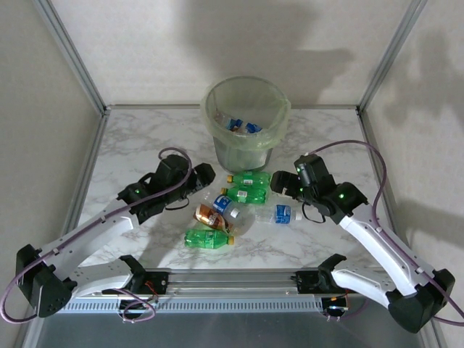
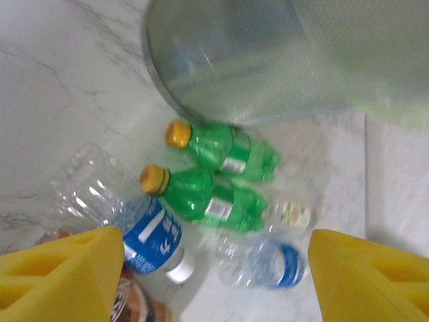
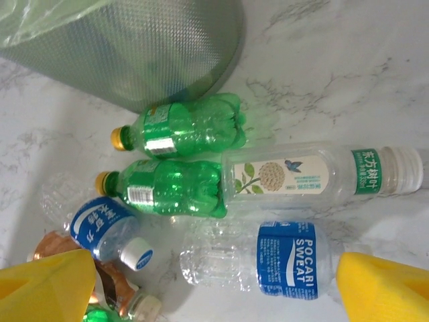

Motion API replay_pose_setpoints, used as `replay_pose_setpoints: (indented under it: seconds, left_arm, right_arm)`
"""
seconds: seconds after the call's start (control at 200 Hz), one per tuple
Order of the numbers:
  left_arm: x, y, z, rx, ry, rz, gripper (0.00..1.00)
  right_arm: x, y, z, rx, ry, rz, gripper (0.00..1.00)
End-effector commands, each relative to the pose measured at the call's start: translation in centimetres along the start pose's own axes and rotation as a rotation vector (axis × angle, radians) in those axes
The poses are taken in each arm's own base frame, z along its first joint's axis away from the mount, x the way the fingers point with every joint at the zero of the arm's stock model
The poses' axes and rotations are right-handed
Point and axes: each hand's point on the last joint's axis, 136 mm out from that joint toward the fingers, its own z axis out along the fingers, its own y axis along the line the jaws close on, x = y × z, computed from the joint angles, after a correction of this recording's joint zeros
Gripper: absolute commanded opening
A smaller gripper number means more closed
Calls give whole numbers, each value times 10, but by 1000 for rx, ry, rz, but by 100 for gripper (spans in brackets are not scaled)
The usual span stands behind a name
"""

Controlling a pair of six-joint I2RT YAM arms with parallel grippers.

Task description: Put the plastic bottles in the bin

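The round grey metal bin [image 1: 241, 151] with a pale green bag over its rim stands at the top middle of the white marble table [image 1: 138, 145]. Some blue-label bottles [image 1: 243, 125] lie inside it. More plastic bottles [image 1: 235, 206] lie in a heap just below it. The left gripper [image 1: 203, 176] is left of the heap and the right gripper [image 1: 279, 183] is right of it. Both have their yellow fingers [image 2: 60, 275] wide apart, holding nothing.
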Motion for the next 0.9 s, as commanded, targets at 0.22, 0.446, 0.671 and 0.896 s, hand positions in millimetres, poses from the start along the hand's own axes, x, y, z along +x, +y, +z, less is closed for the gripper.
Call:
replay_pose_setpoints:
  seconds: [0.22,0.446,0.671,0.896]
  left_arm:
    - [109,18,-20,-38,331,488,82]
    - [129,38,-3,-78,379,574,85]
    - [149,51,11,-107,475,646,86]
    - [168,66,17,-133,561,694,89]
  right_arm:
    - [-15,-2,8,23,-28,173,92]
    - [-11,-5,11,29,-17,215,91]
    - [-11,-7,11,34,-26,225,92]
    - [-12,-12,8,53,-42,227,92]
